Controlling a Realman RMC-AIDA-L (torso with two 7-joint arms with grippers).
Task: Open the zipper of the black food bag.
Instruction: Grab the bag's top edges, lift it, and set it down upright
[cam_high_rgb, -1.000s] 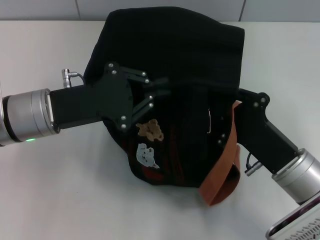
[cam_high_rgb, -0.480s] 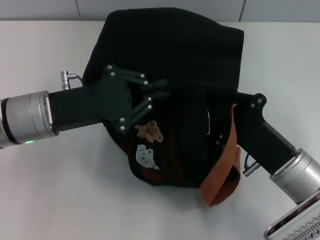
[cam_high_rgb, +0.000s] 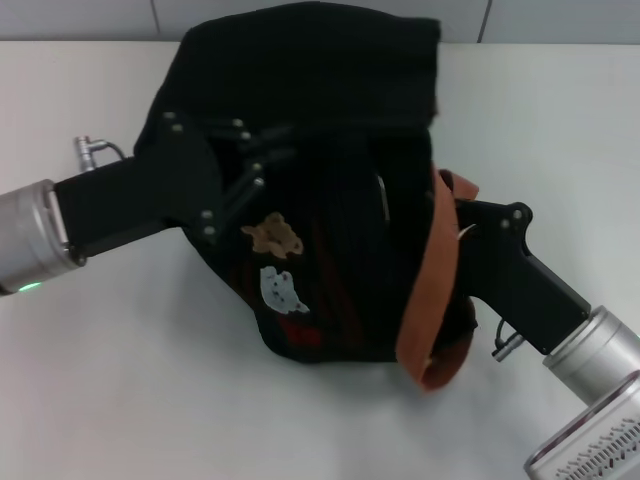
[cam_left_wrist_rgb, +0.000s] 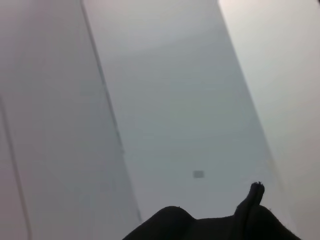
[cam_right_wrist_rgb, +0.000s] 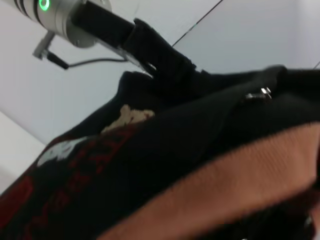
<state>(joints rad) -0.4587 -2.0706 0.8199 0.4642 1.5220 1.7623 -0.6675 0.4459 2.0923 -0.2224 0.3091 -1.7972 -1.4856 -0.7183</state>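
Observation:
The black food bag (cam_high_rgb: 330, 90) lies on the white table with its bear, cat and red patches facing up. My left gripper (cam_high_rgb: 272, 155) comes in from the left, shut on the bag's black fabric above the bear patch. My right gripper (cam_high_rgb: 452, 215) presses into the bag's right side behind the brown-orange strap (cam_high_rgb: 425, 300), its tips hidden. A thin silver pull (cam_high_rgb: 383, 195) shows on the front. The long zipper is hidden among the black folds. The right wrist view is filled by the bag (cam_right_wrist_rgb: 150, 165) and the strap (cam_right_wrist_rgb: 225, 190).
The white table (cam_high_rgb: 120, 380) spreads out around the bag, with a tiled wall behind it. The left arm's silver wrist (cam_right_wrist_rgb: 60, 12) shows beyond the bag in the right wrist view. Black fabric (cam_left_wrist_rgb: 200, 225) shows in the left wrist view.
The bag has slid left and away from me together with my left gripper. My right gripper has moved down a little, and the strap drapes over its front.

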